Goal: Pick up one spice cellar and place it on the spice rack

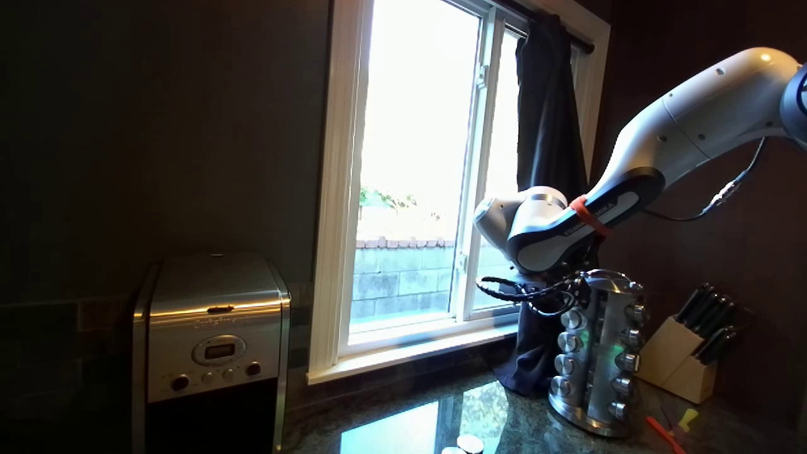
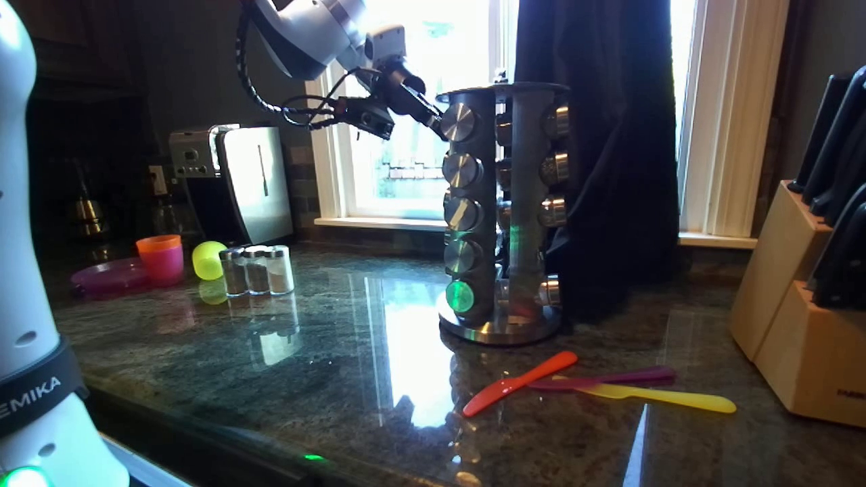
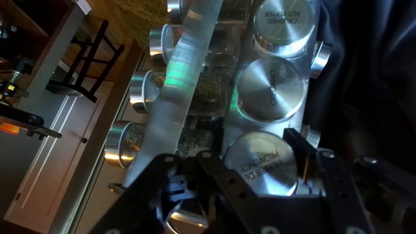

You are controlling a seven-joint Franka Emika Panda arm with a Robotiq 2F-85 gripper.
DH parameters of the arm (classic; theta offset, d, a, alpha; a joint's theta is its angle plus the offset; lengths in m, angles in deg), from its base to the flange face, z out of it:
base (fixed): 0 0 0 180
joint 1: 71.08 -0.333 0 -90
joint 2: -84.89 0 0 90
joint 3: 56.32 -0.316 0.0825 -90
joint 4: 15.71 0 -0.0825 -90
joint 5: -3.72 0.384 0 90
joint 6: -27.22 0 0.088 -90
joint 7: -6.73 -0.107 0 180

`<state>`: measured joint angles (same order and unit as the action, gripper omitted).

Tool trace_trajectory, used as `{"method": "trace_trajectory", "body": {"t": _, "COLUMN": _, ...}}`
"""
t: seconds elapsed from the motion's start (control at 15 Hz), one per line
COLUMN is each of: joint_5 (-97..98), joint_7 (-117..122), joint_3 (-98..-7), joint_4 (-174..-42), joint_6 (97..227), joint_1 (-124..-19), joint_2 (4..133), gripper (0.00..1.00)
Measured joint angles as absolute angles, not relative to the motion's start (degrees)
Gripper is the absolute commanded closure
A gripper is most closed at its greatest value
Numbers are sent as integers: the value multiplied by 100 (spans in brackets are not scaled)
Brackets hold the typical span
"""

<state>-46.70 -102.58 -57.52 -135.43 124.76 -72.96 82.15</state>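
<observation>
The spice rack is a silvery carousel with columns of shiny-lidded jars. In the wrist view my gripper has its fingers on either side of a spice cellar's round lid, marked Herbes de Provence. This cellar lines up at the end of a column, beyond the oregano lid; its glass body is hidden behind the lid, so I cannot tell how deep it sits. In an exterior view the gripper meets the rack's upper side, at top-row height. More spice cellars stand upright on the counter.
A wooden knife block is beside the rack. Orange, purple and yellow plastic knives lie in front of it. A dark curtain hangs close behind. Farther off are a steel appliance, stacked cups and a purple plate.
</observation>
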Motion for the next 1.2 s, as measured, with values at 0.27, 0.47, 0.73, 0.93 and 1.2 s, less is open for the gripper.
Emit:
{"method": "trace_trajectory", "body": {"t": 0.27, "joint_5": -4673, "joint_7": -10191, "joint_3": -5730, "joint_4": -13593, "joint_6": 12527, "joint_1": -7279, "joint_2": 8282, "gripper": 12}}
{"method": "trace_trajectory", "body": {"t": 0.47, "joint_5": -4654, "joint_7": -10041, "joint_3": -5728, "joint_4": -13643, "joint_6": 12527, "joint_1": -7272, "joint_2": 8318, "gripper": 0}}
{"method": "trace_trajectory", "body": {"t": 0.73, "joint_5": -4547, "joint_7": -9600, "joint_3": -5742, "joint_4": -13653, "joint_6": 12545, "joint_1": -7272, "joint_2": 8438, "gripper": 0}}
{"method": "trace_trajectory", "body": {"t": 0.93, "joint_5": -4326, "joint_7": -9234, "joint_3": -5767, "joint_4": -13664, "joint_6": 12726, "joint_1": -7292, "joint_2": 8576, "gripper": 0}}
{"method": "trace_trajectory", "body": {"t": 1.2, "joint_5": -3804, "joint_7": -8831, "joint_3": -5844, "joint_4": -13669, "joint_6": 12926, "joint_1": -7336, "joint_2": 8739, "gripper": 0}}
